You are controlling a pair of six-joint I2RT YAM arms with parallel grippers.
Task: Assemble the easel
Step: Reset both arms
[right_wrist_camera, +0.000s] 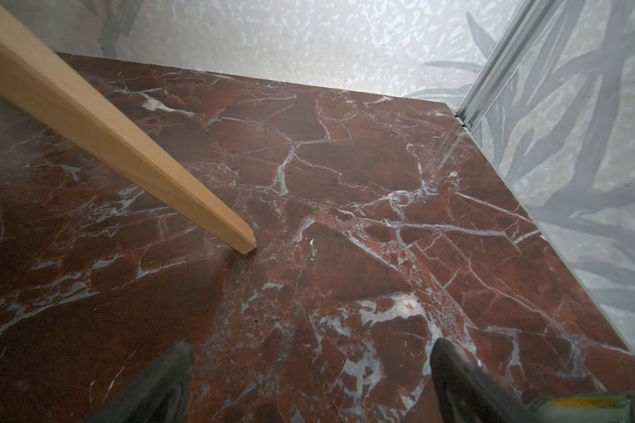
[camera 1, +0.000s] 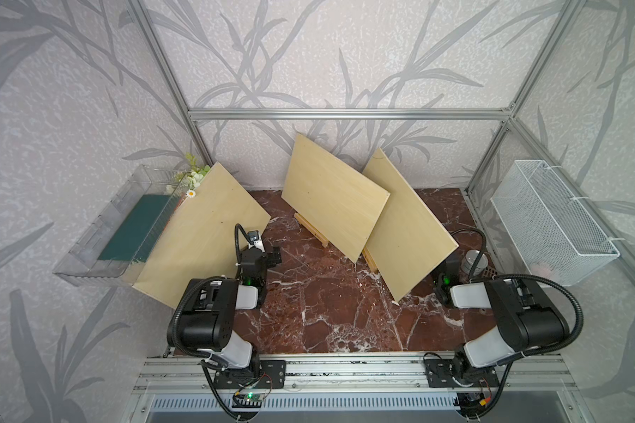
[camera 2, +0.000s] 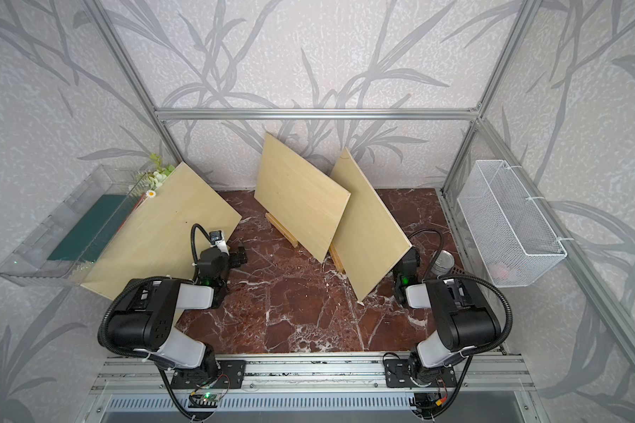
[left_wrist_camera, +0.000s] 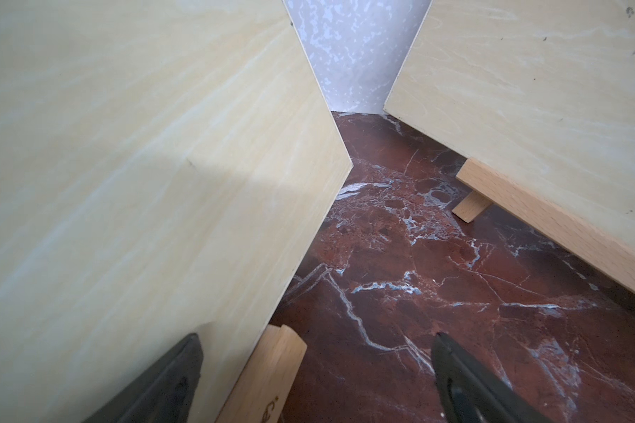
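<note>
Three pale plywood boards lean on small wooden easels on the red marble table (camera 1: 330, 315): a left board (camera 1: 198, 234), a middle board (camera 1: 334, 197) and a right board (camera 1: 407, 227). The middle easel's ledge (camera 1: 310, 229) and the right easel's ledge (camera 1: 369, 260) show under their boards. My left gripper (left_wrist_camera: 316, 366) is open at the left board's lower right edge; one finger (left_wrist_camera: 169, 381) overlaps the board face, and the rounded ledge end (left_wrist_camera: 268, 377) lies between the jaws. My right gripper (right_wrist_camera: 312, 366) is open over bare marble behind the right board, near a slanted wooden easel leg (right_wrist_camera: 125, 146).
A clear bin (camera 1: 99, 234) with a green pad hangs at the left, with artificial flowers (camera 1: 191, 179) behind it. A white mesh basket (camera 1: 554, 223) hangs on the right frame. A grey cup (camera 1: 473, 262) stands by the right arm.
</note>
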